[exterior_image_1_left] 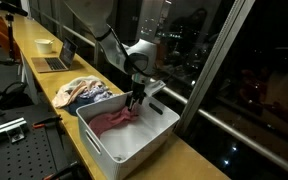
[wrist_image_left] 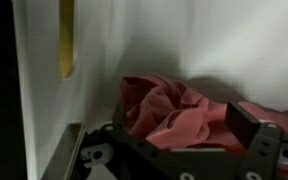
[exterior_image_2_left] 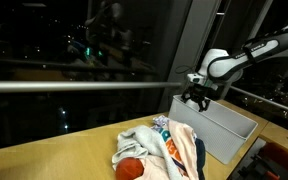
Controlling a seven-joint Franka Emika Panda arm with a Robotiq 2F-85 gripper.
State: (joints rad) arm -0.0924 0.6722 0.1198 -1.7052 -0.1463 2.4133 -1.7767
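A pink cloth lies crumpled inside a white bin. My gripper hangs just above it at the bin's far side, also seen in an exterior view as the gripper over the bin. In the wrist view the gripper stands open, its fingers wide apart. The pink cloth is bunched between and beneath them against the white bin floor. Whether the fingertips touch the cloth I cannot tell.
A pile of mixed clothes lies on the wooden counter beside the bin, shown as a pile in an exterior view. A laptop and a bowl sit further along. A dark window runs alongside.
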